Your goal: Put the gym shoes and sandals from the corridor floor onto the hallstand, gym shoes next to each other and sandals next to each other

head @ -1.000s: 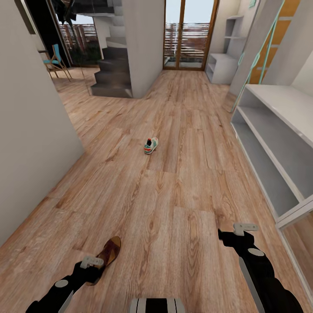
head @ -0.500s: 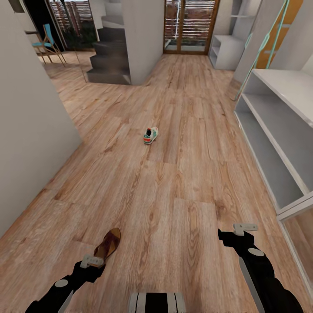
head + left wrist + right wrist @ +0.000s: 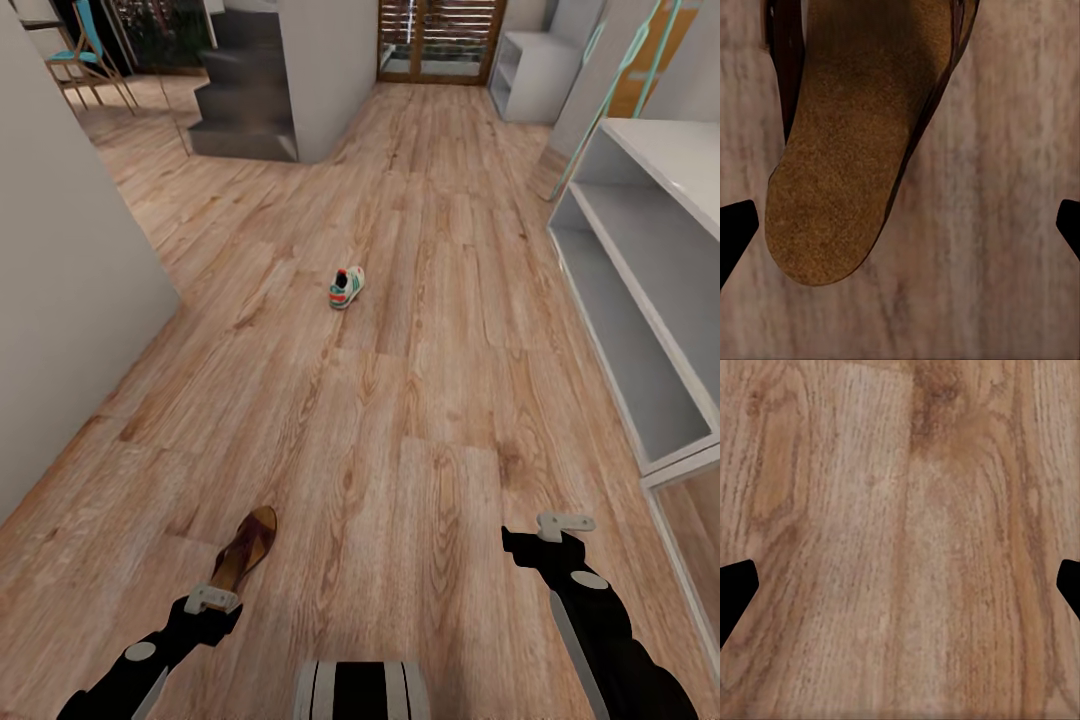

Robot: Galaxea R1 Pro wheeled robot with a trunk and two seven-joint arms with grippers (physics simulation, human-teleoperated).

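Sandal [image 3: 847, 142] on floor [image 3: 997, 150], btwn spread fingers [image 3: 735, 232]

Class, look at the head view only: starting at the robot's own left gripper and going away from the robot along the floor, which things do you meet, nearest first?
left gripper → brown sandal → white gym shoe with green stripes → dark staircase → glazed door with wooden frame

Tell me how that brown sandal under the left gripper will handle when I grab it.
The sandal lies flat on the floor, so it probably won't roll or tip. Its sole looks thin and low, so the open left gripper may need to come almost to the planks to catch an edge. The thin straps at its far end look floppy; gripping the sole seems safer.
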